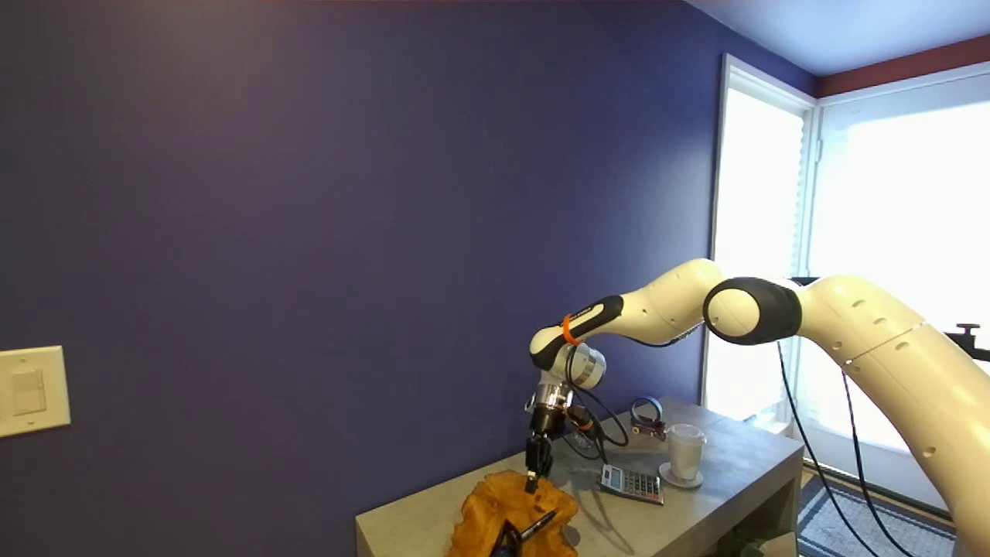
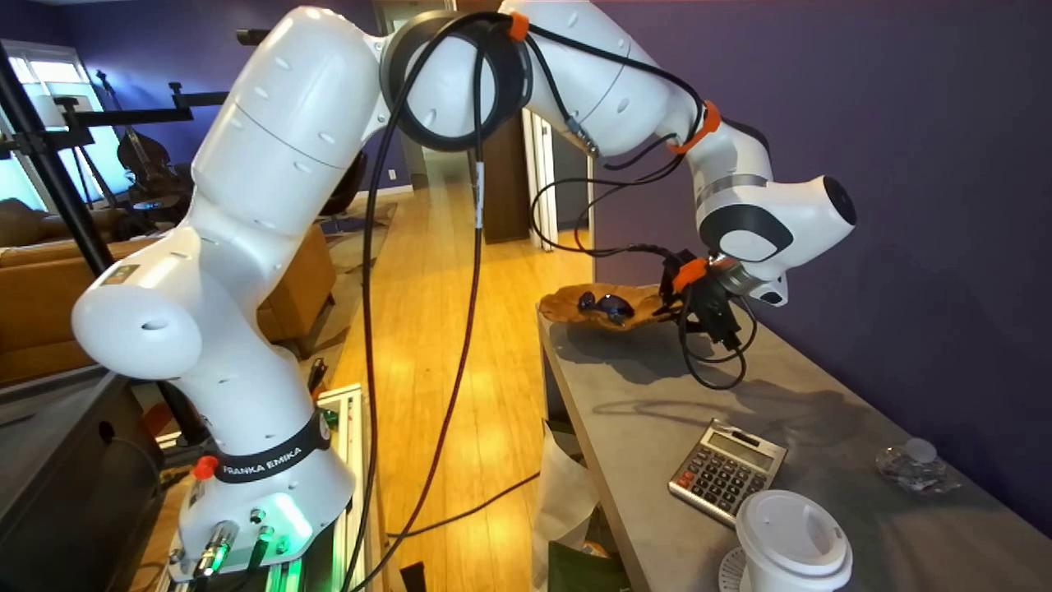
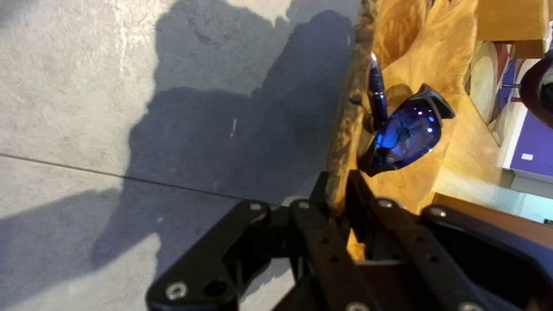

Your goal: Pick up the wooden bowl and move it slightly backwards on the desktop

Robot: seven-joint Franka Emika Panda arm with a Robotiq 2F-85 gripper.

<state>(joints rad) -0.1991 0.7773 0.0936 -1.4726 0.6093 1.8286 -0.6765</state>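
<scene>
The orange-brown wooden bowl point(image 1: 481, 517) has a wavy rim and also shows in an exterior view point(image 2: 565, 306) and in the wrist view point(image 3: 451, 47). My gripper point(image 3: 339, 185) has its two fingers on either side of the bowl's rim, closed against it. The gripper also shows at the bowl's edge in both exterior views point(image 1: 533, 483) point(image 2: 664, 311). The bowl appears raised a little above the light-grey desktop point(image 2: 604, 419), with its shadow on the surface below. Dark sunglasses with blue lenses point(image 3: 408, 134) and a dark pen point(image 3: 377, 95) lie inside the bowl.
A calculator point(image 2: 730, 470) lies on the desktop, beside a white lidded cup point(image 2: 791, 538) on a coaster. A clear plastic item point(image 2: 914, 467) is near the purple wall. A blue ring-shaped object point(image 1: 646, 410) stands farther back. Loose cables point(image 2: 715, 378) hang by the gripper.
</scene>
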